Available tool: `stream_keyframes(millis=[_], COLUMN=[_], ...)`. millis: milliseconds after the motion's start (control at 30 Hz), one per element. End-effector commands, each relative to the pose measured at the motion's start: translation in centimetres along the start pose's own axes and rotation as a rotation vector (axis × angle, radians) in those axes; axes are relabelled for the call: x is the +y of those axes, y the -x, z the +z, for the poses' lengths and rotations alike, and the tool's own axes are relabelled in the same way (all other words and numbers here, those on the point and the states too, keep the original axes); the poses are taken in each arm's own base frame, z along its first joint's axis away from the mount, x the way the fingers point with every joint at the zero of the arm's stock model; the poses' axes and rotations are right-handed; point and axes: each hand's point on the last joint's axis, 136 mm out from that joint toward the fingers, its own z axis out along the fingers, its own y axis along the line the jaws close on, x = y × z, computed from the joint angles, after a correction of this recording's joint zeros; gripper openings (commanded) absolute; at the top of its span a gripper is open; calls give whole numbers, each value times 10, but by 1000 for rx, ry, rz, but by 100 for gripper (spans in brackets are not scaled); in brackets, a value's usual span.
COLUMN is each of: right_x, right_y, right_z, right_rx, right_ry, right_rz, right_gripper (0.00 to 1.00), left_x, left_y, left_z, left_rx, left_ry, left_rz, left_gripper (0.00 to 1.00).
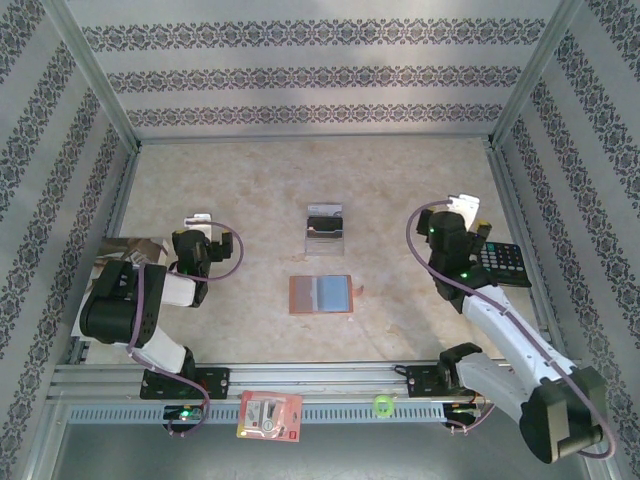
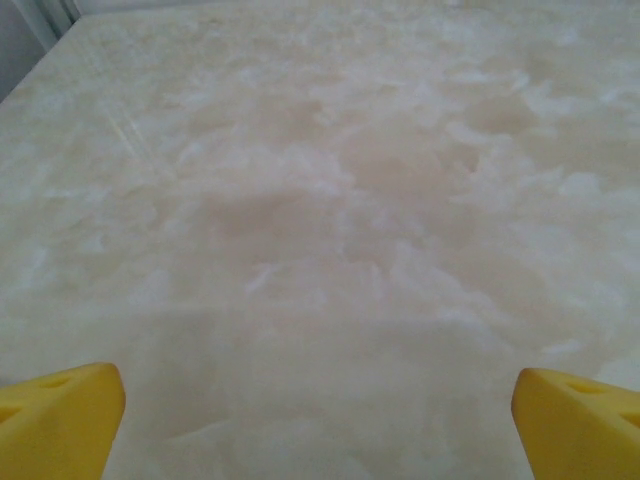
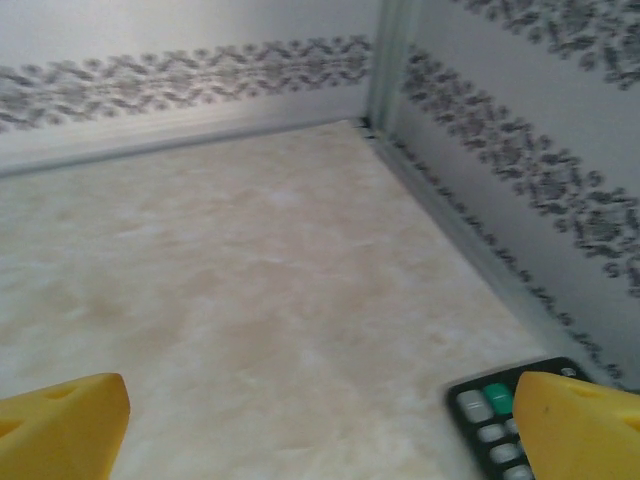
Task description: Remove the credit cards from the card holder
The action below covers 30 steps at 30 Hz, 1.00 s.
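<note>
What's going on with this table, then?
Two robot arms are meant to empty a card holder. It lies open in the middle of the table, and a clear case with something black in it lies just beyond it. Neither arm holds anything: both pairs of jaws stand open, the right one near a calculator.

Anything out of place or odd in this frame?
A red-and-white packet and a small green ring sit on the front rail, off the tabletop. Otherwise the card holder lies open and flat, a clear case apart beyond it.
</note>
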Motion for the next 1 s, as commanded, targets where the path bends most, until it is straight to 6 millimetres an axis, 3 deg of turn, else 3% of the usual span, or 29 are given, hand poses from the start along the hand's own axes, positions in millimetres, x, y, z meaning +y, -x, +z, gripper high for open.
stream_keyframes(millis=[0,133,233,333,400,433,500,633,667,700,967], right_x=[-5,-14,-3,9,15,20,37,39,42,44,30], right_y=[-7,-29,-49,-44,-56,-50,-52,-58,-68,-60,-62], right_z=[21,48,71,81,92,95,95,90,89,89,91], right_rx=[-72,-85,-36,-51,-17,-57,-26,-40,-37,-123,-85], right_ry=[43,55,74,123,151,160,217,259,292,300,233], right_rz=[-31,52,8,4,-2,-7,-67,-63,-66,-46,-18], right_gripper=[98,98,98,98,98,98,98,98,98,98,98], left_x=[14,13,2,-3,-4,-4,-4,-3,-4,-4,-4], left_y=[28,27,29,30,29,29,29,30,29,29,30], left_z=[1,1,0,2,3,2,3,3,3,3,3], left_rx=[-112,-105,-121,-114,-103,-107,-105,-107,-105,-107,-107], left_ry=[57,51,-11,-38,-41,-40,-40,-39,-40,-40,-40], left_rz=[-69,-62,-36,-19,-21,-20,-19,-20,-20,-19,-20], left_gripper=[99,99,99,99,99,99,99,99,99,99,99])
